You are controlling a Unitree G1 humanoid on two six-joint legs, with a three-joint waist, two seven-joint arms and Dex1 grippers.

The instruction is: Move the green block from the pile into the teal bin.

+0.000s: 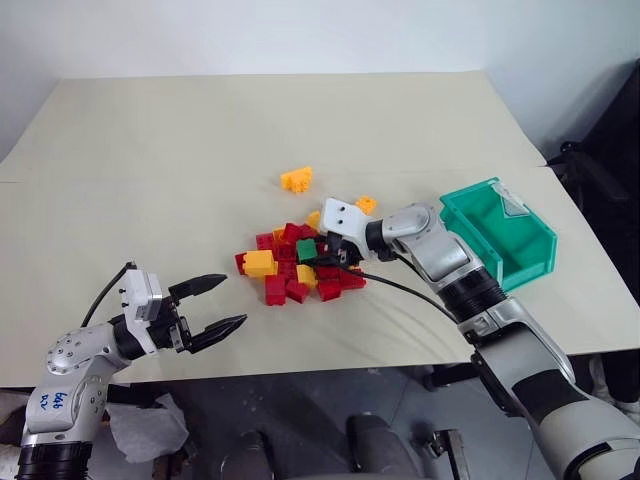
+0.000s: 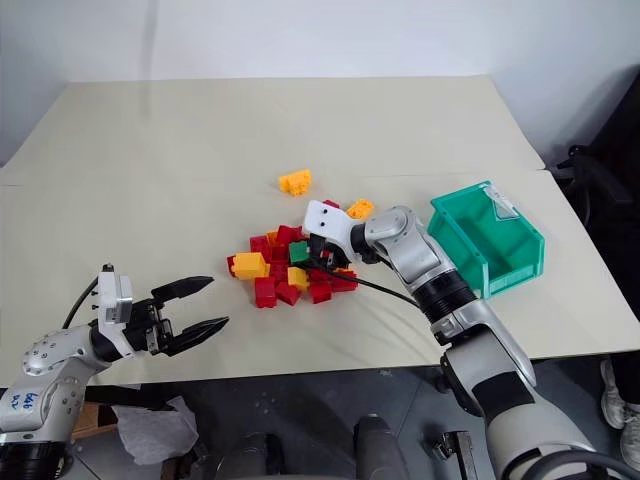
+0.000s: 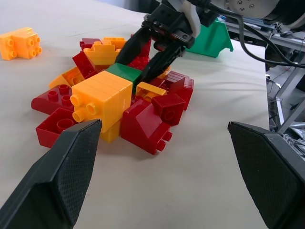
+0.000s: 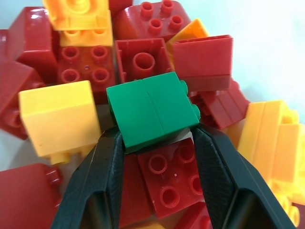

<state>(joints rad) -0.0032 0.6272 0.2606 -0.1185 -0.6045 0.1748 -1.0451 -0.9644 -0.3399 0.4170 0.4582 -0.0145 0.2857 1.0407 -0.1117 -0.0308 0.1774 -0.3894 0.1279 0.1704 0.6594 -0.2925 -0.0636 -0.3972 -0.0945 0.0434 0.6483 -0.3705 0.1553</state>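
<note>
Green block (image 4: 151, 110) on its side atop pile (image 1: 296, 266), studs sideways, between right fingers (image 4: 217, 167) part-closed around it; left fingers (image 1: 225, 329) wide, empty

1. The green block (image 4: 151, 110) sits hemmed in within the pile (image 1: 298, 265): red bricks crowd it closely and a yellow brick (image 4: 59, 118) lies just beside it.
2. The right gripper (image 4: 155, 157) has its fingers on either side of the block's near end.
3. Bare table (image 1: 200, 150) lies between the pile and the teal bin (image 1: 500, 235), crossed by the right arm.
4. A lone orange brick (image 1: 296, 179) lies well apart from the pile.
</note>
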